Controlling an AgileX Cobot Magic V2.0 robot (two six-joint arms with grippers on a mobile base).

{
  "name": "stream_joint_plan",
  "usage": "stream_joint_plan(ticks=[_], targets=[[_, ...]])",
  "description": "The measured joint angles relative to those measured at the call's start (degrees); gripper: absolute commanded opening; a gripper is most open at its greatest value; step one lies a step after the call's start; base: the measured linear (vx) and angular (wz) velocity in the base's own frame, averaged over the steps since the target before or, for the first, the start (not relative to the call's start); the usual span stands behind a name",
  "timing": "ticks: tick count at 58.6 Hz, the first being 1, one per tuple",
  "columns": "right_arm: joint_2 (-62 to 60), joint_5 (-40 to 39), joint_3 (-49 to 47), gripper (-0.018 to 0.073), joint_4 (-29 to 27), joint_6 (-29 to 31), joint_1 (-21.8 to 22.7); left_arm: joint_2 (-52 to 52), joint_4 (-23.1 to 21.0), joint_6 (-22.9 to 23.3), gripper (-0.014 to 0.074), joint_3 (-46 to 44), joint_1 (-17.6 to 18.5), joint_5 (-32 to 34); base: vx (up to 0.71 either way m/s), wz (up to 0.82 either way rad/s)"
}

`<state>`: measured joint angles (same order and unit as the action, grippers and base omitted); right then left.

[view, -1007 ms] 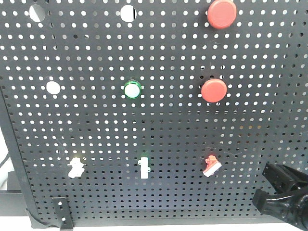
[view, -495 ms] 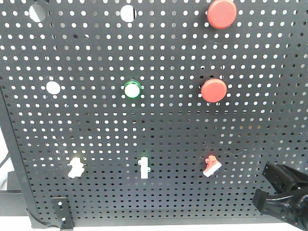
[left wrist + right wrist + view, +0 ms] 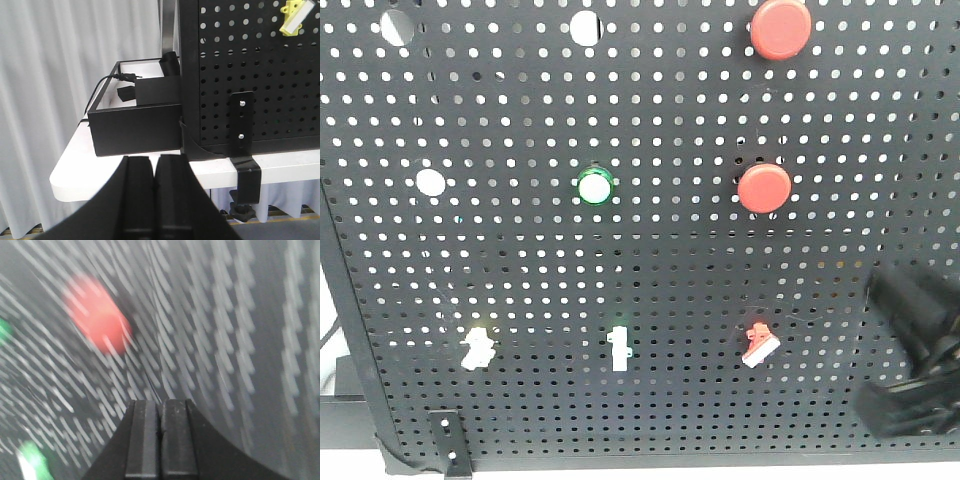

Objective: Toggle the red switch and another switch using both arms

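Observation:
The red switch (image 3: pixel 758 345) is a small toggle with a white tip, low on the black pegboard (image 3: pixel 650 260), right of centre. The other switch (image 3: pixel 476 345), pale yellow, sits at the same height on the left; in the left wrist view this yellow switch (image 3: pixel 292 17) is at the top right. My left gripper (image 3: pixel 155 162) is shut and empty, low and left of the board's corner. My right gripper (image 3: pixel 160 405) is shut and empty, facing the blurred board. The right arm (image 3: pixel 915 370) is a dark blur right of the red switch.
Two big round red push buttons (image 3: pixel 765 187) (image 3: pixel 781 27) and a green round button (image 3: pixel 594 185) are mounted higher up. A green-based toggle (image 3: pixel 618 347) stands between the two switches. A black box (image 3: pixel 135 127) and a clamp bracket (image 3: pixel 242 130) sit at the board's corner on the white table (image 3: pixel 75 167).
The right arm has moved upward at the lower right of the board and is now motion-blurred. The switches look unchanged.

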<state>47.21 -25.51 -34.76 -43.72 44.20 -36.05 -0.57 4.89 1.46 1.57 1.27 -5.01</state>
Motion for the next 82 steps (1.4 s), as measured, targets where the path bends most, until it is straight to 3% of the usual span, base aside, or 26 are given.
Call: stream_joint_plan(ticks=[7, 12, 16, 20, 24, 28, 36, 41, 50, 58, 65, 75, 82], targets=[[-2.09, 6.58, 0.00, -0.0006, 15.58, -12.49, 4.26, 0.00, 0.00, 0.00, 0.0002, 0.00, 0.00, 0.00, 0.00, 0.00], [-4.15, 14.89, 0.00, -0.0006, 29.30, -27.41, 8.44, 0.00, 0.00, 0.05, 0.0002, 0.00, 0.00, 0.00, 0.00, 0.00], [-6.86, 23.97, 0.00, -0.0006, 41.00, -42.58, 11.55, 0.00, 0.00, 0.05, 0.0002, 0.00, 0.00, 0.00, 0.00, 0.00], [-10.29, 32.16, 0.00, -0.0006, 51.54, -53.08, 13.47, 0.00, 0.00, 0.05, 0.0002, 0.00, 0.00, 0.00, 0.00, 0.00], [-14.66, 39.45, 0.00, -0.0006, 57.88, -58.11, 15.07, 0.00, 0.00, 0.05, 0.0002, 0.00, 0.00, 0.00, 0.00, 0.00], [-19.69, 45.73, 0.00, -0.0006, 60.87, -58.88, 17.54, 0.00, 0.00, 0.05, 0.0002, 0.00, 0.00, 0.00, 0.00, 0.00], [-28.96, 55.20, 0.15, -0.0006, 61.93, -54.14, 25.52, 0.00, 0.00, 0.05, 0.0002, 0.00, 0.00, 0.00, 0.00, 0.00], [-34.23, 56.68, 1.87, -0.0006, 60.56, -49.64, 31.42, 0.00, 0.00, 0.05, 0.0002, 0.00, 0.00, 0.00, 0.00, 0.00], [-44.65, 53.63, 11.21, -0.0006, 50.01, -41.02, 38.81, 0.00, 0.00, 0.05, 0.0002, 0.00, 0.00, 0.00, 0.00, 0.00], [-47.96, 51.62, 20.69, -0.0006, 44.11, -38.01, 39.89, 0.00, 0.00, 0.05, 0.0002, 0.00, 0.00, -0.05, 0.00, 0.00], [-47.96, 50.01, 27.18, -0.0006, 45.02, -38.23, 39.89, 0.00, 0.00, 0.11, 0.0002, 0.00, 0.00, -0.05, 0.00, 0.00], [-47.96, 37.19, 35.85, -0.0006, 46.69, -40.25, 39.89, 0.00, 0.00, 0.23, 0.0002, 0.00, 0.00, -0.05, 0.00, 0.00], [-47.96, 32.97, 36.37, -0.0006, 46.32, -41.81, 39.89, 0.00, 0.00, 0.23, 0.0002, 0.00, -0.07, -0.05, 0.00, 0.00]])
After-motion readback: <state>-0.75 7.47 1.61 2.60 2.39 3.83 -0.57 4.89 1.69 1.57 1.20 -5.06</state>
